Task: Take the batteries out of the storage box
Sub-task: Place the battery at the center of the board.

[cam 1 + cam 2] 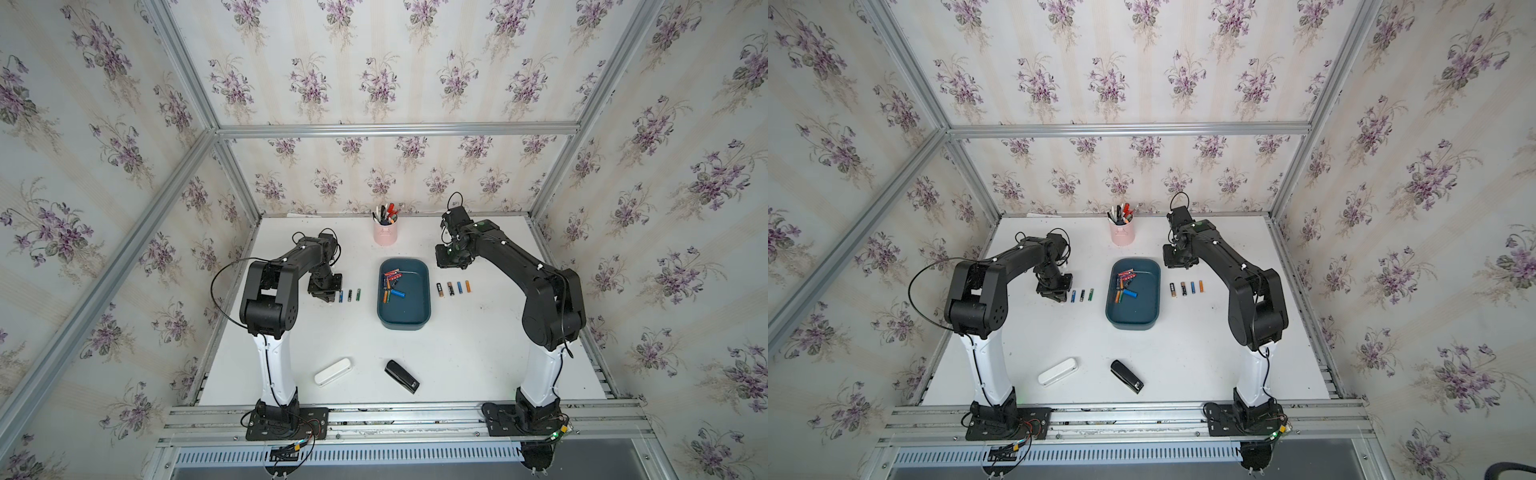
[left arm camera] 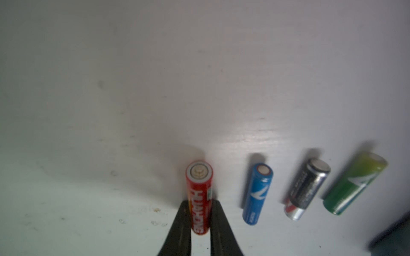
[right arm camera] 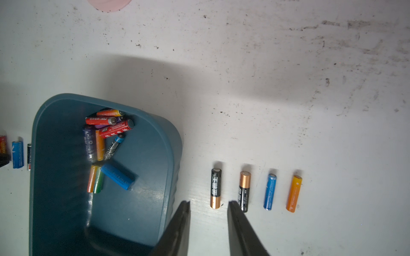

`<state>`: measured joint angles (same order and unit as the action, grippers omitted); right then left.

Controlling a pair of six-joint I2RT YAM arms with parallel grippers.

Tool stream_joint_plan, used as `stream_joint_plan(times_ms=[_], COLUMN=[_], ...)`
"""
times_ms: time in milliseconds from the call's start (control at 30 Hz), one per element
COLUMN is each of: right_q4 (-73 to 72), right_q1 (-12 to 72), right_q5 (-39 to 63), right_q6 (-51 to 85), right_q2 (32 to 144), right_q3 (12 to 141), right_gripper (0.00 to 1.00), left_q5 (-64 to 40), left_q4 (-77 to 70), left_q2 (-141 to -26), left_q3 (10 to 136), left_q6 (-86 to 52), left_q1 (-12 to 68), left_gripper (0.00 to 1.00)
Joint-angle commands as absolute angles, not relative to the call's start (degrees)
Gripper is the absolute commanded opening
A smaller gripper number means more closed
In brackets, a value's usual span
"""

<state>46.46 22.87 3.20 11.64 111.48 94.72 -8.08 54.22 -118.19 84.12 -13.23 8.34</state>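
Red cylindrical battery (image 2: 199,190), likely light and slick, is clamped across its barrel by left pincer (image 2: 200,202); right pincer (image 3: 209,202) is seen part-open, empty.

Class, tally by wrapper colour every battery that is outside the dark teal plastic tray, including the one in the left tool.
red cylindrical battery, in the left tool: 1
blue cylindrical batteries: 2
black-and-copper cylindrical batteries: 2
black-and-silver cylindrical battery: 1
green cylindrical battery: 1
orange cylindrical battery: 1
Total: 8
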Motion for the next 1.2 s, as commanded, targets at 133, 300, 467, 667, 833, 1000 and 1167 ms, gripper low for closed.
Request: stream_joint_plan(times_ms=[133,300,467,667,833,1000,1167], right_q4=[47.15,47.3,48.15,48.44,47.43,46.59,45.85], right_q1=[23.21,23.6,25.06,28.24,33.15,37.42,40.17], right_q5=[2.41,2.31,1.42,1.64,2.04,1.35,0.27], right_q6=[11.87,11.69,11.11,10.33,9.37,7.87,6.7], right_q2=[111.93,111.95,112.08,111.99,113.47,117.03,120.58], right_q3=[95.74,96.06,97.21,98.13,97.8,98.65,99.57], right_gripper=[0.34,0.34,0.34,0.35,0.35,0.35,0.35], left_q5=[-9.76,-9.7,-10.02,-8.99,-8.27,-7.84,-7.48], left_q4=[54.19,54.53,55.59,58.14,59.75,60.93,62.31], left_q2=[-118.81,-117.73,-116.48,-115.47,-114.54,-111.73,-109.72], left_q3=[84.53,84.57,85.87,88.35,89.67,89.83,89.44], left_q6=[-12.39,-12.53,-12.74,-12.66,-12.61,-12.92,-12.84], left_q1=[8.34,8.35,8.3,8.28,8.25,8.16,8.17], left_gripper=[0.25,0.3,0.32,0.35,0.36,0.37,0.38])
